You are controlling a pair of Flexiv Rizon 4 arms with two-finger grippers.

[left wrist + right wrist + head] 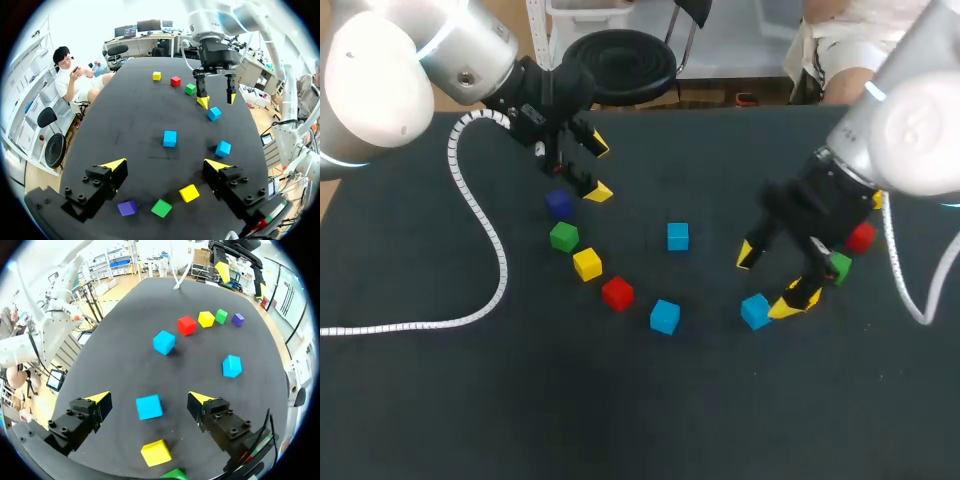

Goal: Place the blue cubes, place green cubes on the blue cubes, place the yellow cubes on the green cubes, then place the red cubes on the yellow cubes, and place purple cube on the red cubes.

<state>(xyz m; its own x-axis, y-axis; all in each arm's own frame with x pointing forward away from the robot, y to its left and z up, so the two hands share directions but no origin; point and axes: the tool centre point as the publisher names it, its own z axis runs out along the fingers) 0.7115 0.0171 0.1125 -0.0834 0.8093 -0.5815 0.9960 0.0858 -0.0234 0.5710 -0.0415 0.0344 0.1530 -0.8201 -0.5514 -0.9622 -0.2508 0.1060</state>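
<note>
A curved row lies mid-table: purple cube (558, 204), green cube (563, 237), yellow cube (587, 264), red cube (617, 293) and a blue cube (665, 316). A second blue cube (678, 236) sits alone behind them. My left gripper (599, 168) hangs open just behind the purple cube (127, 208), holding nothing. My right gripper (770, 280) stands open above the table, and a third blue cube (755, 310) lies just beside one of its fingertips. Beside that arm sit another green cube (840, 267), a red cube (861, 237) and a partly hidden yellow cube (877, 200).
A white coiled cable (470, 200) trails from my left arm across the left side of the dark table (640, 420) to its left edge. The table's far edge lies close behind my left gripper.
</note>
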